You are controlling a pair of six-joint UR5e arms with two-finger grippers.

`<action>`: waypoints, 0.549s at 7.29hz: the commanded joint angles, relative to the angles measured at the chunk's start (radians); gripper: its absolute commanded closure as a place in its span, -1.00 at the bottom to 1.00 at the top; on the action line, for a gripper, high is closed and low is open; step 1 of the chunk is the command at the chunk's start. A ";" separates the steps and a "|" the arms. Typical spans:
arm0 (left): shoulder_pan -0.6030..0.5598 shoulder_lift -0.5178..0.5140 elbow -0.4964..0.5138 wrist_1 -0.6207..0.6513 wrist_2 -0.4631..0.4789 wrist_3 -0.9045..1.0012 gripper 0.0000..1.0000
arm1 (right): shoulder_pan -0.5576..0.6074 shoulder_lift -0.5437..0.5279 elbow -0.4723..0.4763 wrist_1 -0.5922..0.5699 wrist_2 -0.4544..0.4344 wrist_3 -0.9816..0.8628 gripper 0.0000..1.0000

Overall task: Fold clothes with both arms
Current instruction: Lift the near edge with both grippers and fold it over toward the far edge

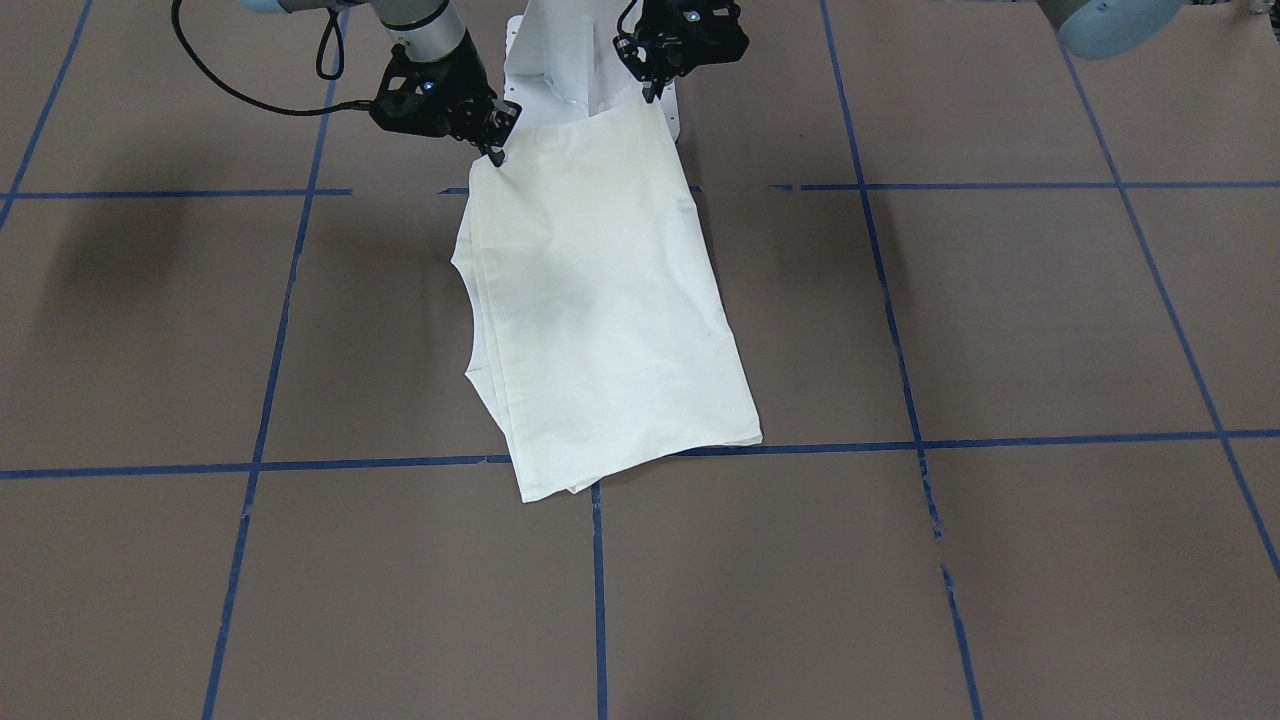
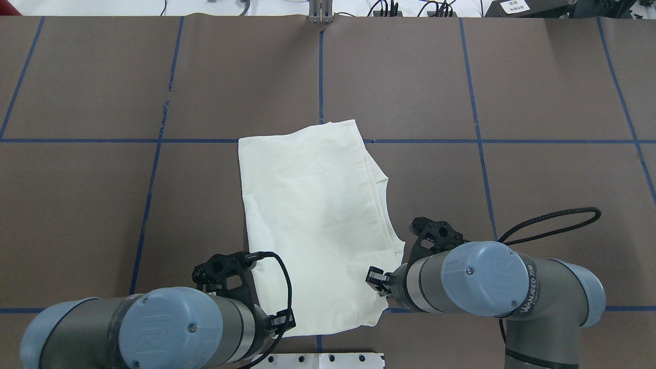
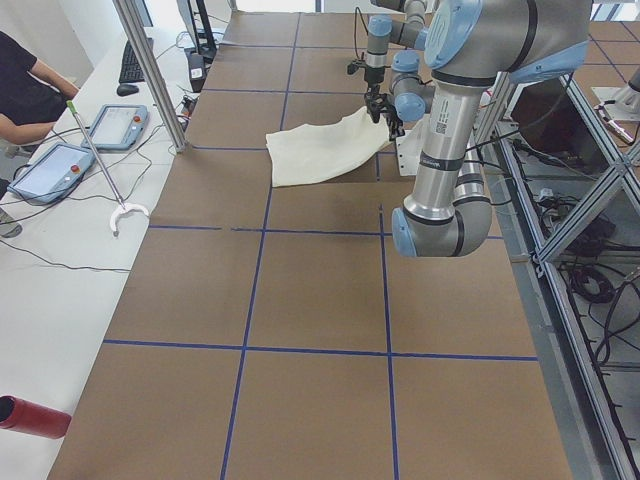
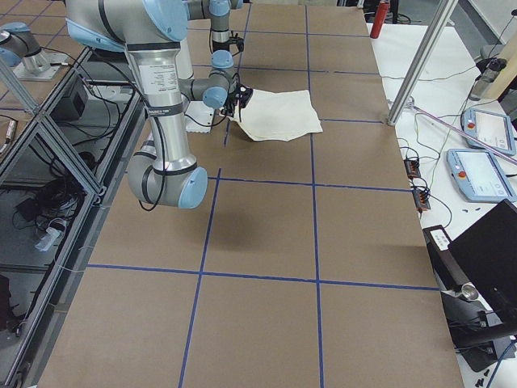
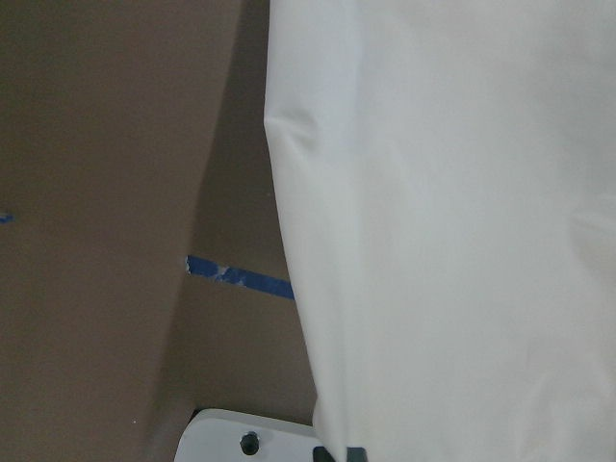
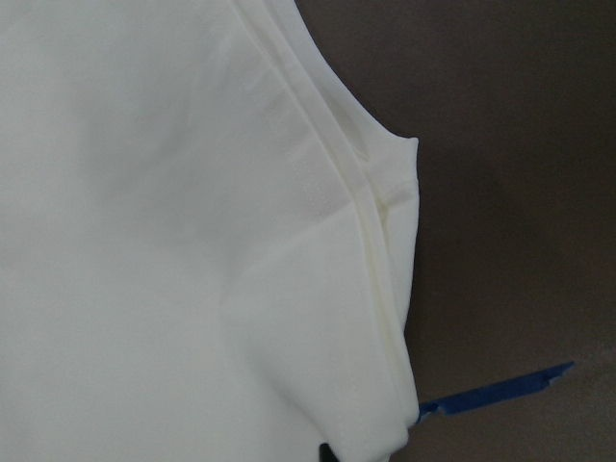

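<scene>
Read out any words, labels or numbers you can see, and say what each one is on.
"WANJEED": on the right arm; small characters beside it unreadable.
Sticker on the left arm: too small to read.
White label on a black box: blurred.
T-shirt: no lettering showing.

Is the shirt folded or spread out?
Folded: the T-shirt is a narrow panel with stacked layer edges along one side, no sleeves out. The left gripper and right gripper hold its robot-side corners.

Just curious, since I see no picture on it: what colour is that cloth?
The shirt is plain cream-white, no print showing; clearest in the overhead view.
</scene>
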 commanded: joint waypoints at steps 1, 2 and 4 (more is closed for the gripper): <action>-0.125 -0.015 0.003 -0.002 -0.005 0.070 1.00 | 0.136 0.102 -0.074 -0.001 0.006 -0.044 1.00; -0.242 -0.021 0.024 -0.013 -0.024 0.122 1.00 | 0.216 0.163 -0.141 0.001 0.034 -0.046 1.00; -0.379 -0.032 0.206 -0.161 -0.078 0.182 1.00 | 0.355 0.329 -0.392 0.039 0.123 -0.068 1.00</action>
